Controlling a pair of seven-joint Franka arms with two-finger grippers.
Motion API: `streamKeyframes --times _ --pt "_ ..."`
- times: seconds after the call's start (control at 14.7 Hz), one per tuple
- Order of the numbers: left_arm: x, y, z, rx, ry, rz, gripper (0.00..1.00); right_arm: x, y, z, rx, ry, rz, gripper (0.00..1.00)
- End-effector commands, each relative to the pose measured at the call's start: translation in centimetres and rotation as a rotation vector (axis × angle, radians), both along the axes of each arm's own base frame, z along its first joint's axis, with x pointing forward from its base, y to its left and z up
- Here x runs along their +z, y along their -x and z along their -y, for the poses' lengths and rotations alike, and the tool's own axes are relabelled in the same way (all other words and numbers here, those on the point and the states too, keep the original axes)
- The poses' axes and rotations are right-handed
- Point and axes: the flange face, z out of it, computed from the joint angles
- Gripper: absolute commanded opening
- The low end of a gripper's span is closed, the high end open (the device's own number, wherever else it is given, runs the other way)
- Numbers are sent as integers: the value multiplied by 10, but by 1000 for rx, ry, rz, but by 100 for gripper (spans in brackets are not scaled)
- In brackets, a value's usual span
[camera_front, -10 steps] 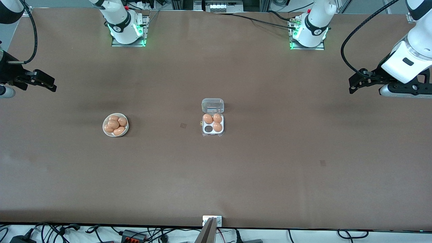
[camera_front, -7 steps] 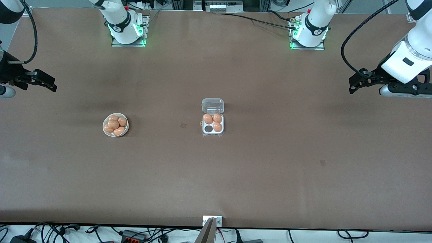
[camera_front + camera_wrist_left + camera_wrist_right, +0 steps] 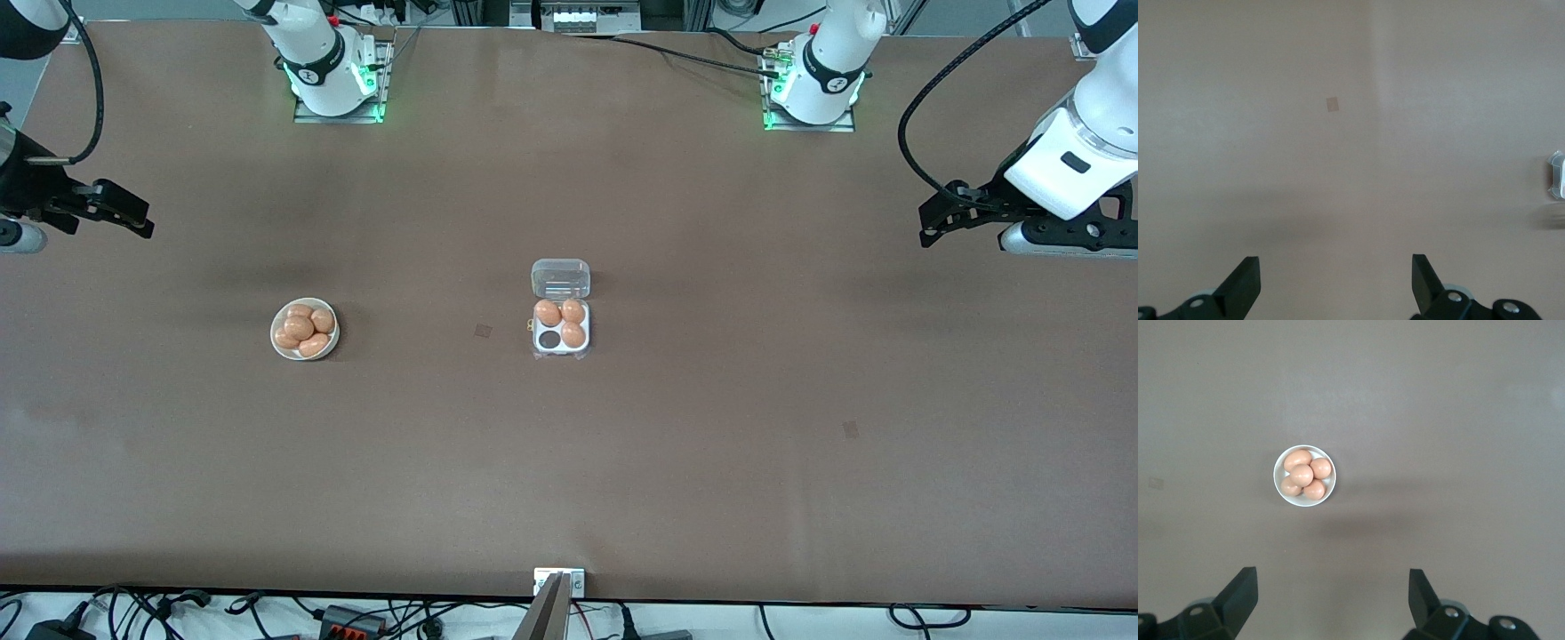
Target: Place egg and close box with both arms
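Both grippers hung open and empty high over the table ends: the right gripper (image 3: 1331, 600) near the bowl (image 3: 277, 345) of eggs (image 3: 1303, 475), likely to fetch one. Well off the waiting left gripper (image 3: 1335, 283), the box (image 3: 560, 348) lay open mid-table, one cell empty, probably for that egg.

Surface (image 3: 711, 462): brown, matte, spanning the whole front view.
Box (image 3: 561, 327): near the middle of the surface, white tray with its clear lid (image 3: 560, 277) open and lying flat, on the side farther from the front camera; three eggs in the cells, one cell empty.
Bowl (image 3: 304, 329): round, white, toward the right arm's end of the surface, well apart from the box; five eggs heaped in it.
Arm bases: two, mounted along the surface's edge farthest from the front camera.
Small marks: two square patches on the surface, one just beside the box.
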Motion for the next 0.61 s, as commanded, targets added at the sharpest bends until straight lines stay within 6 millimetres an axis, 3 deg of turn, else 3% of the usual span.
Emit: streamKeyframes --times 0.0,0.27,0.54 --pt "3 5 0 -19 -26 15 100 -52 -23 -12 29 -19 -40 100" --pt "3 5 0 -19 -26 15 100 -131 -54 -52 79 -19 -90 100" --pt "4 5 0 -19 -26 15 100 -201 -75 -58 86 -17 -100 100"
